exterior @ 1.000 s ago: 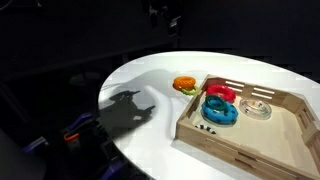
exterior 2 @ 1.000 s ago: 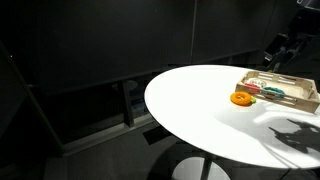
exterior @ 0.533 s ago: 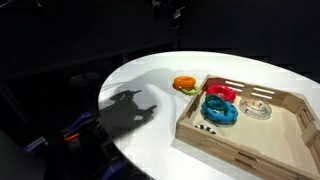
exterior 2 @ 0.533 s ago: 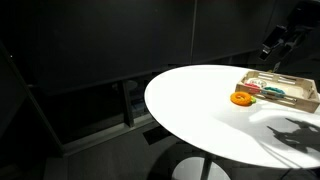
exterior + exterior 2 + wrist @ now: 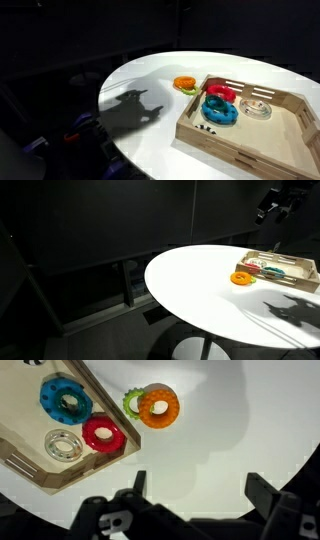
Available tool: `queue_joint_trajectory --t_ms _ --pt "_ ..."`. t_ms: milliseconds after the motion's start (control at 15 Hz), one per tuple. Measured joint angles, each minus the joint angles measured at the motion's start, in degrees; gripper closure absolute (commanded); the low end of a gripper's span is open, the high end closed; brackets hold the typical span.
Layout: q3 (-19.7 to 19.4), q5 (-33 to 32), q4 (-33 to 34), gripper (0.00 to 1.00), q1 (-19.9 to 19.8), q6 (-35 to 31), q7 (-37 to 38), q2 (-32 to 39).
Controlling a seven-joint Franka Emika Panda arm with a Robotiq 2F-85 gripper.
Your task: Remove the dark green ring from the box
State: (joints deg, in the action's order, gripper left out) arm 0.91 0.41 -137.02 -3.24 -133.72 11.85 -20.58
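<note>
White round table [image 5: 230, 420]; gripper [image 5: 198, 490] wide open, empty. Dark green ring discernible inside blue ring, but it may wrongly grab red plastic ring [image 5: 103, 434] in light wooden box [image 5: 25, 460].

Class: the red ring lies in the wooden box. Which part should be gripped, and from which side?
Probably its rim, from straight above: one jaw in the centre hole, one outside. The red ring lies flat in a corner of the box, with the clear ring and blue ring close beside it, so a sideways approach looks blocked.
</note>
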Motion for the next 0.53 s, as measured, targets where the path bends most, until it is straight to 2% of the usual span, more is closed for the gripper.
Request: queue_joint_trajectory --t_ms 533 --pt "-3.34 -1.78 9.38 0.00 -5.04 2.06 2.29 9.81"
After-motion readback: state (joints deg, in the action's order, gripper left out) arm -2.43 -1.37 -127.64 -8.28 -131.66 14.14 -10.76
